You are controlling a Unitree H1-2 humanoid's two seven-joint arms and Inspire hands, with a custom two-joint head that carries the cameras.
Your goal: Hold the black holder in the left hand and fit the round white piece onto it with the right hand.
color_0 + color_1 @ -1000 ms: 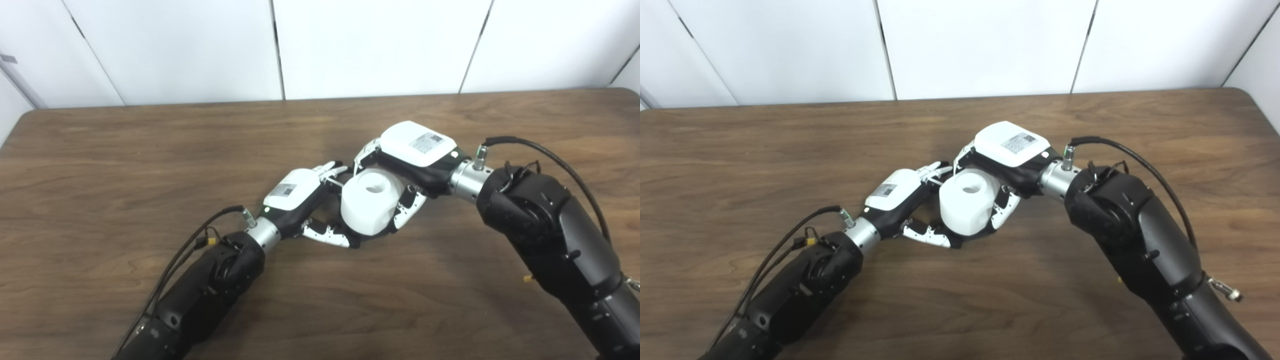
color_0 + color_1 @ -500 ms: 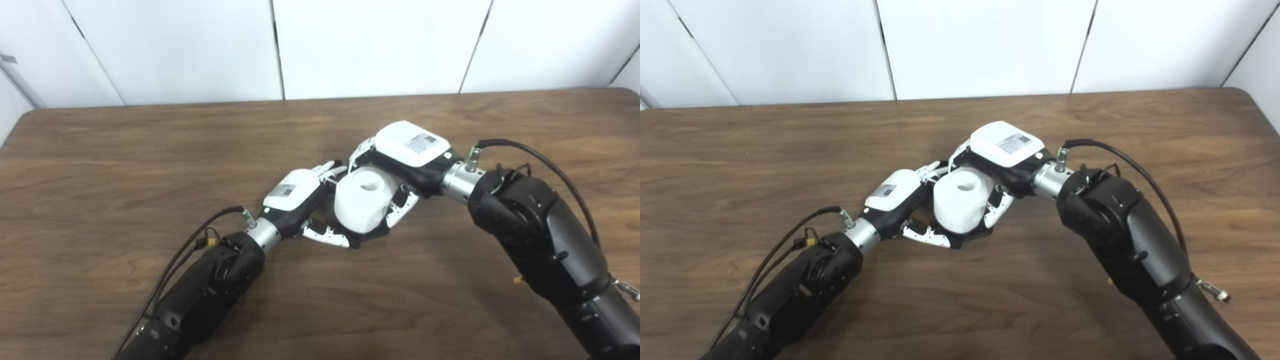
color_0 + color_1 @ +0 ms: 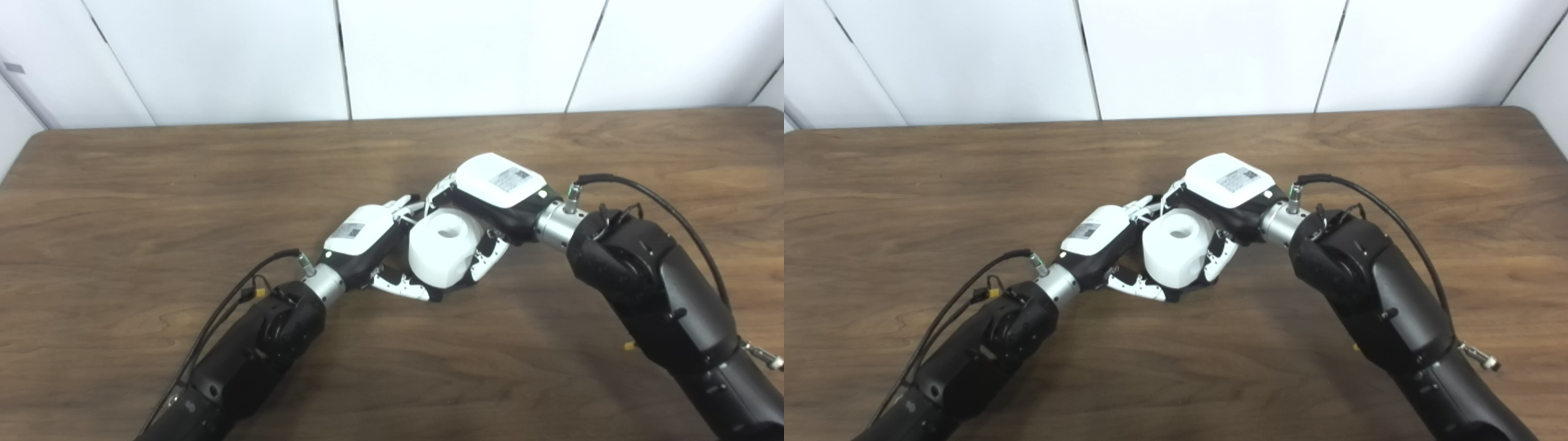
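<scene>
The round white piece [image 3: 442, 251], a chunky cylinder with a hole in its top, sits in the middle of the brown table [image 3: 153, 202]. My right hand [image 3: 499, 190] is shut on it from above and behind, with fingers down both sides. My left hand [image 3: 361, 236] presses in from the left, its thumb [image 3: 398, 286] reaching under the piece's front. Of the black holder [image 3: 440, 296] only a dark edge shows beneath the white piece; the rest is hidden by the piece and the fingers. The left hand's fingers curl around that dark part.
White wall panels [image 3: 453, 55] stand behind the table's far edge. My two black forearms [image 3: 649, 288] come in from the bottom corners, with loose cables [image 3: 245, 288] at both wrists. Nothing else lies on the wood.
The right hand has carried the white piece a little to the left, tighter against the left hand. The left hand has stayed put. The camera has shifted slightly.
</scene>
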